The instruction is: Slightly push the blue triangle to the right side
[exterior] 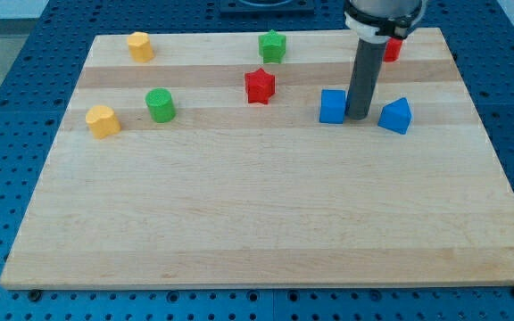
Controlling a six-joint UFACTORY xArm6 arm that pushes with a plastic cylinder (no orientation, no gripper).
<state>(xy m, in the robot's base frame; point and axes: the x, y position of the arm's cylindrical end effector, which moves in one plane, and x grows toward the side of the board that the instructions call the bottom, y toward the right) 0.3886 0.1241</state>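
Observation:
The blue triangle (396,115) lies on the wooden board (266,223) at the view's right. My tip (360,117) rests on the board just left of it, with a small gap between them. A blue cube (332,105) sits right beside my tip on its left. The dark rod rises from the tip toward the view's top.
A red star (260,86) and a green star (273,45) lie left of the rod. A red block (392,50) is partly hidden behind the rod at the top. A green cylinder (160,104) and two yellow blocks (103,120) (140,45) lie at the left.

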